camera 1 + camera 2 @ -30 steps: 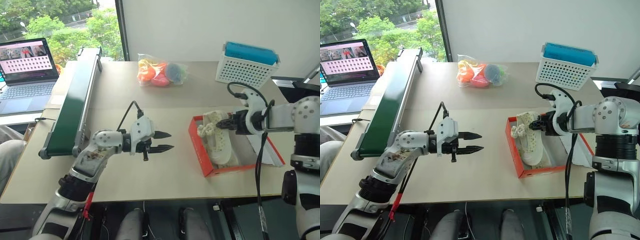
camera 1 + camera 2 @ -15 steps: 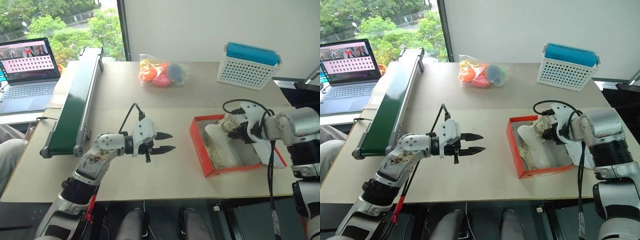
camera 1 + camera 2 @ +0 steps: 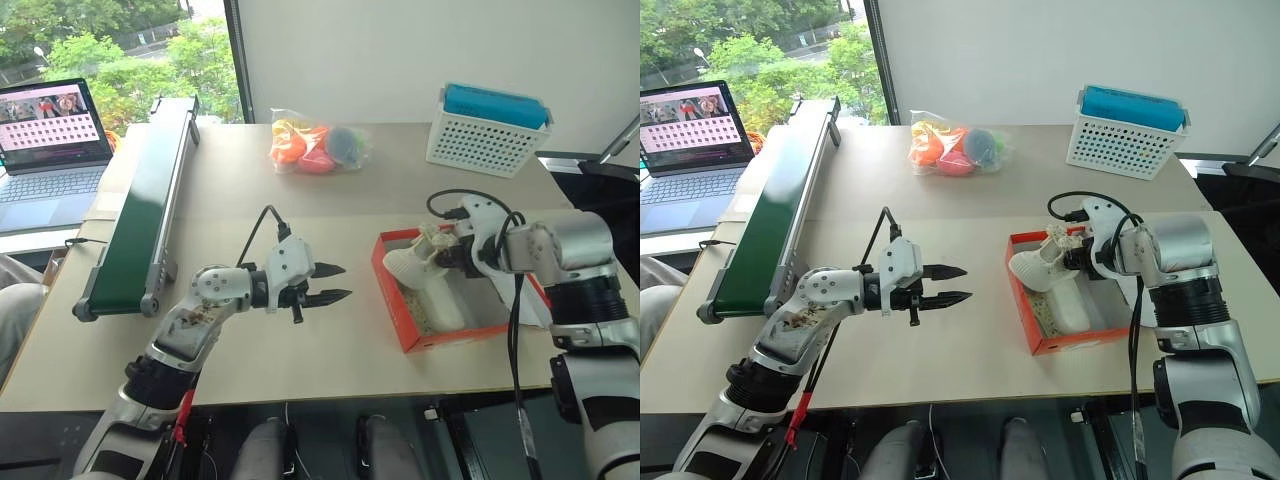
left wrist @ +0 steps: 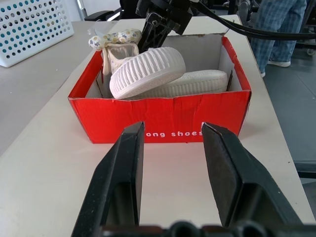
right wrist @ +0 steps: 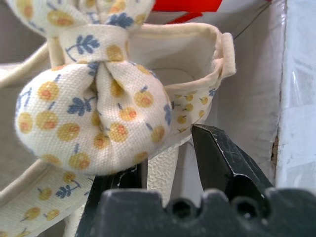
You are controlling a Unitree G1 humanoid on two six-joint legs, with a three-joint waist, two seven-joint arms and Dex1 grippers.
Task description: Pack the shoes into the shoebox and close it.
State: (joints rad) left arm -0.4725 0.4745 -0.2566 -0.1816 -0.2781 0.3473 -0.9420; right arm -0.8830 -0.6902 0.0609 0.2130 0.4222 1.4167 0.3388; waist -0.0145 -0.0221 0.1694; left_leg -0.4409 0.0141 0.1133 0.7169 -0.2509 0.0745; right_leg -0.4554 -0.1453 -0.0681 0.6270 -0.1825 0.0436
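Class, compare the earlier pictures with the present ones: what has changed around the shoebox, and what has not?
The right gripper, shut on a shoe, has tipped it over so its ribbed sole faces outward across the shoebox. The other shoe still lies inside. The left gripper stays open above the table.

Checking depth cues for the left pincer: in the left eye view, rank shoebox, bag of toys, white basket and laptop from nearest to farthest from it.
From the left pincer:
1. Shoebox, on the table just to its right.
2. Bag of toys, farther back along the table, near the window.
3. White basket at the table's far right.
4. Laptop off the table's far left.
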